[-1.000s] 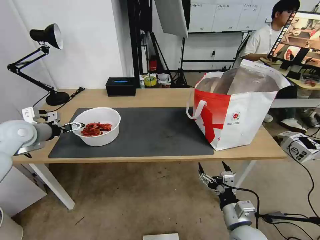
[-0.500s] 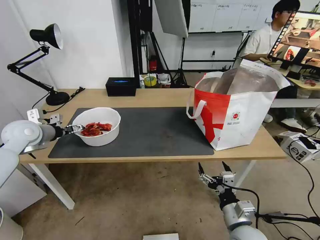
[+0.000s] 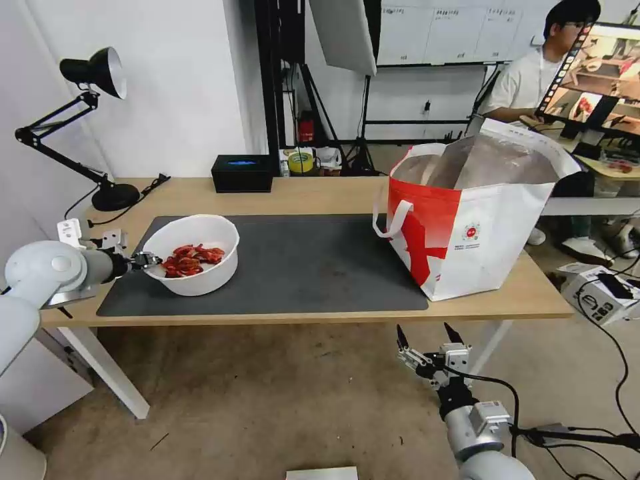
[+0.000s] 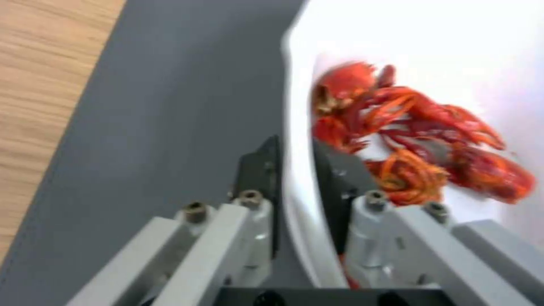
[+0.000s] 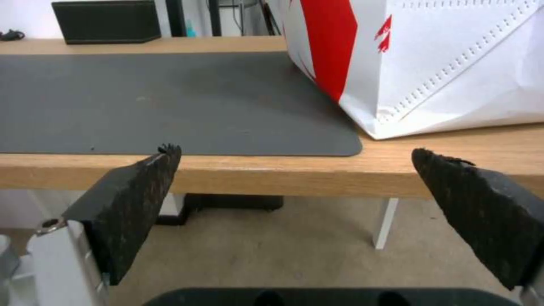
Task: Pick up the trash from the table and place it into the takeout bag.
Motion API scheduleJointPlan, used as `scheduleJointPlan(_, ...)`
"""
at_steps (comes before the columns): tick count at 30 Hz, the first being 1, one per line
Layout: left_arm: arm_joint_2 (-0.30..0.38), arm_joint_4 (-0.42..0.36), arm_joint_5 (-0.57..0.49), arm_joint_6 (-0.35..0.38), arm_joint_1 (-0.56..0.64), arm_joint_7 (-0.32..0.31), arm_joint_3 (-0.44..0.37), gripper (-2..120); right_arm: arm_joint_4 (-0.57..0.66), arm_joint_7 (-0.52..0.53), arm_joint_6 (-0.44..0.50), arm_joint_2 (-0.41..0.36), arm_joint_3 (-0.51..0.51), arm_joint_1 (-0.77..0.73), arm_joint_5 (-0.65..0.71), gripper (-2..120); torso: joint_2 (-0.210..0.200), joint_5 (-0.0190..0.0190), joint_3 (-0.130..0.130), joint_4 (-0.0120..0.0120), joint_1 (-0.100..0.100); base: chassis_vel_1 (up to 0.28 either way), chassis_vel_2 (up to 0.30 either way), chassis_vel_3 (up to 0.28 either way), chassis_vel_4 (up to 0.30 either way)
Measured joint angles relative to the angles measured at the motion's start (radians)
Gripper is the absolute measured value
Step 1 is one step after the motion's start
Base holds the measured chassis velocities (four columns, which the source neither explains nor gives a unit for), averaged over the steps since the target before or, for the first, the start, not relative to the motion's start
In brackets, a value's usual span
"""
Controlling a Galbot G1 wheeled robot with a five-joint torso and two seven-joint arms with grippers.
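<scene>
In the head view, the left gripper [image 3: 145, 259] pinches the nine-o'clock rim of the round white plastic bowl with red crayfish scraps [image 3: 195, 253]; the bowl sits at the nine-o'clock end of the dark grey rectangular mat [image 3: 300, 267] on the long light-wood table [image 3: 313, 193], tipped slightly, probably because the gripper has come down on that side. The large red-and-white takeout bag with silver foil lining [image 3: 467, 227] stands open at three o'clock, well apart, its mouth up to receive trash. The right gripper [image 3: 427, 333] hangs spread below the table's near edge, idle. In the left wrist view, the dark fingers [image 4: 262, 170] sandwich the thin white wall, one outside, one inside beside the glossy red shells. In the right wrist view, the spread pads [image 5: 142, 191] face the table edge and the bag's lower corner.
</scene>
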Motion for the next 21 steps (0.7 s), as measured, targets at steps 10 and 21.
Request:
scheduleJointPlan(10, 0.019, -0.008, -0.001, 0.0, 0.01, 0.014, -0.001, 0, 0.0, 0.0, 0.0, 0.0, 0.0, 0.0, 0.0, 100, 0.0, 0.0, 0.0, 0.0001, 0.0, 0.0, 0.0, 0.0, 0.0)
scheduleJointPlan(21, 0.032, -0.049, -0.026, 0.0, 0.037, 0.023, -0.053, 0, 0.0, 0.0, 0.0, 0.0, 0.0, 0.0, 0.0, 100, 0.0, -0.0001, 0.0, 0.0002, 0.0, 0.0, 0.0, 0.0, 0.0)
